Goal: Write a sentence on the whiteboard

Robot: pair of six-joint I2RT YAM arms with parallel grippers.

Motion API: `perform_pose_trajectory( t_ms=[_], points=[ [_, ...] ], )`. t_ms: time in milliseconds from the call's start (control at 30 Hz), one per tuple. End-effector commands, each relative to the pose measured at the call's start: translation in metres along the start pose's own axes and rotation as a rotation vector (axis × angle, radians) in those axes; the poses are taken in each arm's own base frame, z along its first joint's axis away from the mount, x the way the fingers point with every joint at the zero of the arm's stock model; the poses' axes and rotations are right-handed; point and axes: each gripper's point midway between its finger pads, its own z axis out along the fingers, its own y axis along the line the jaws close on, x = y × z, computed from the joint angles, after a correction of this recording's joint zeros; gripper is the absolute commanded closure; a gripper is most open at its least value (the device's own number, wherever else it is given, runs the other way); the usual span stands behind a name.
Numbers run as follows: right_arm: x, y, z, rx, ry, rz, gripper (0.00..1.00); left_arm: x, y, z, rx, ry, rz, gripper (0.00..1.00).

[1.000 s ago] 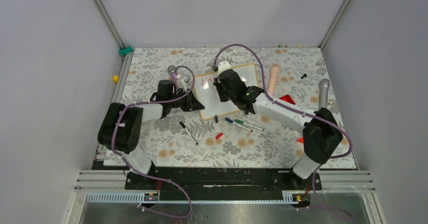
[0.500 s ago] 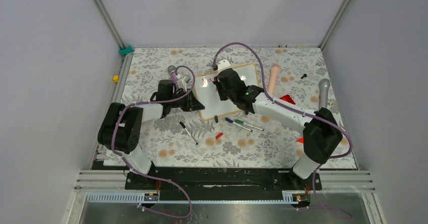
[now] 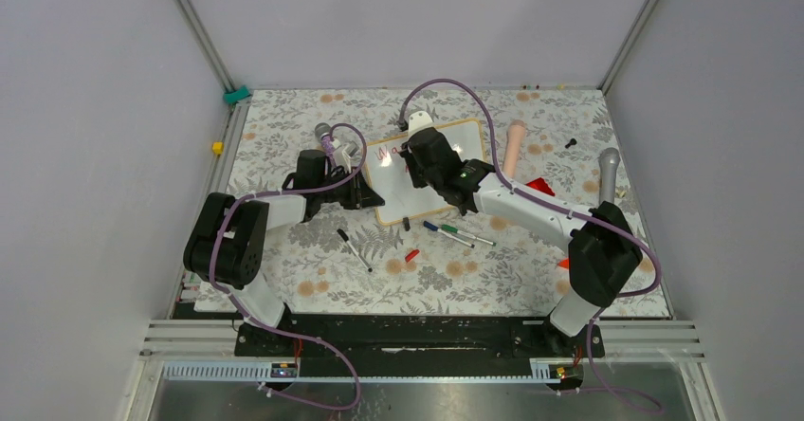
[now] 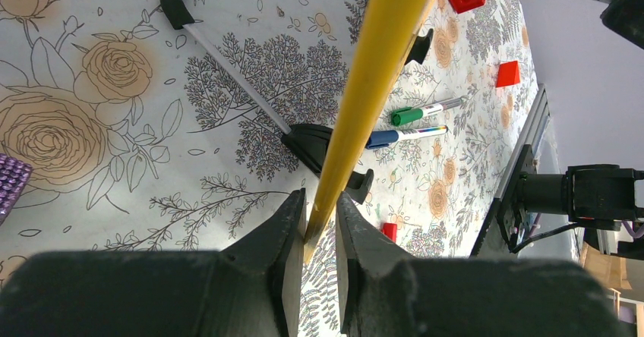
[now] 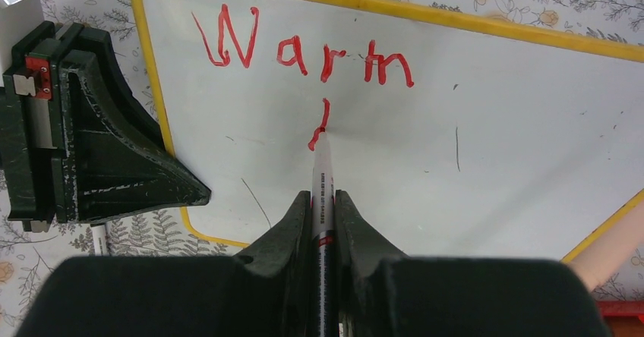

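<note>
Nearest the arm bases, the flowered counter (image 3: 313, 283) is carrying a few loose things: a black pen (image 3: 354, 248), a red cap (image 3: 411, 255), and just beyond them a blue marker (image 3: 438, 230) and a green marker (image 3: 463, 234) lying side by side close to the board's near edge. Further in, the whiteboard (image 3: 460, 148) is sitting near the middle of the counter, turned at a slight angle. The left hand (image 4: 320, 202) is pinching the board's yellowish wooden frame at its left edge, its fingers drawn narrow with the rim between them. The right hand (image 5: 323, 200) is reaching over the white surface, clamping a red marker (image 5: 322, 171) between its fingers (the tip is touching the board). The sentence (image 5: 304, 52) is showing only "Warm", in red along the upper left of the board, and beneath it a short red stroke is ending right at the marker's tip. Past the board's right side, a beige cylinder (image 3: 514, 148) and, farther right, a grey rod (image 3: 608, 173) are lying on the counter.
</note>
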Motion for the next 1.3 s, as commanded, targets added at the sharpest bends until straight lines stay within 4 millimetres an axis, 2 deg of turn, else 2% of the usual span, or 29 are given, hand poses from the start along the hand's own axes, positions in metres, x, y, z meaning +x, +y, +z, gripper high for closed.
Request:
perform_pose_trajectory(
  t_ms=[0, 200, 800, 1267],
  points=[
    [-0.019, -0.012, 0.001, 0.075, -0.050, -0.006, 1.00, 0.003, 0.009, 0.002, -0.068, 0.012, 0.000, 1.00],
    [-0.019, -0.018, -0.001, 0.099, -0.054, -0.007, 1.00, 0.003, 0.008, 0.002, -0.067, 0.012, 0.002, 1.00],
    [0.003, -0.013, -0.006, 0.051, -0.005, -0.009, 1.00, 0.003, 0.009, 0.002, -0.069, 0.011, 0.003, 1.00],
    [0.011, -0.008, -0.009, 0.020, 0.015, 0.002, 1.00, 0.003, 0.009, 0.002, -0.071, 0.010, 0.004, 1.00]
  ],
)
